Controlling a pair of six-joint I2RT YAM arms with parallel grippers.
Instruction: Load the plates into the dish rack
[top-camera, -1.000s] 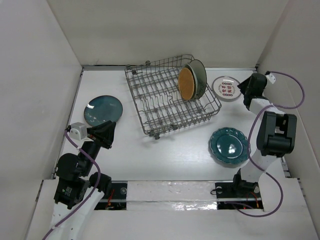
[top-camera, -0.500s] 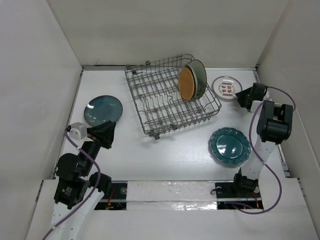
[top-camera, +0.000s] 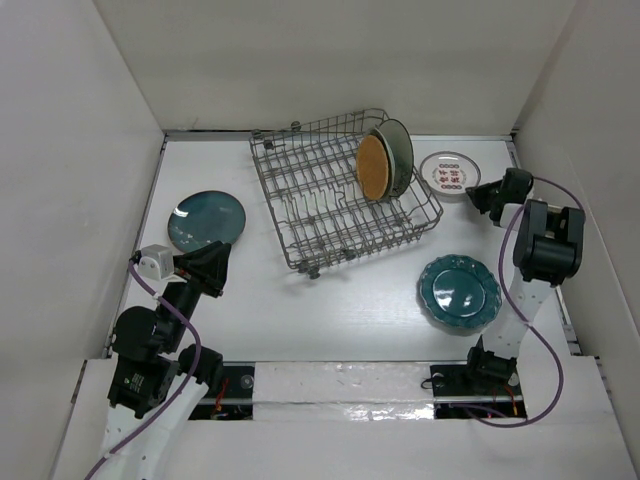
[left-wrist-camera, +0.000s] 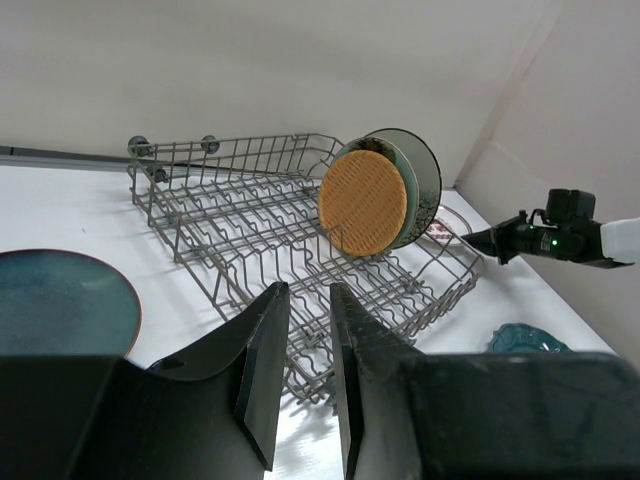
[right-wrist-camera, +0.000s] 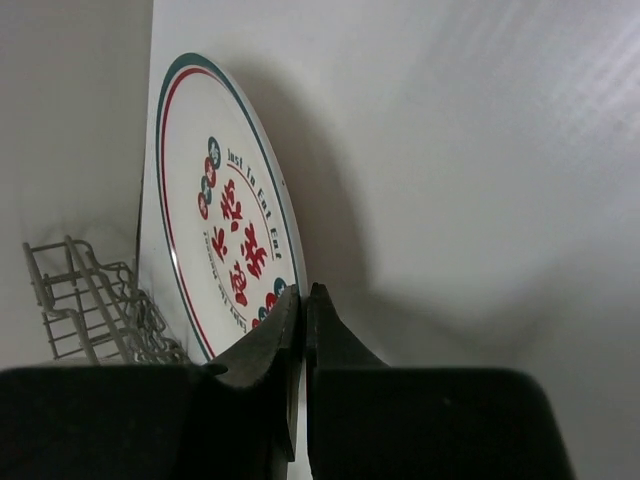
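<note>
Glossy round plate (top-camera: 445, 173) beside wire rack (top-camera: 310, 200)

On my feed I see a matte white tabletop (top-camera: 330, 300) boxed in by plain white walls: a back wall (top-camera: 340, 60), a left wall (top-camera: 70, 180) and a right wall (top-camera: 590, 110). A dark seam (left-wrist-camera: 60, 153) runs where tabletop meets back wall. A glossy white strip (top-camera: 340, 383) lines the near edge.
</note>
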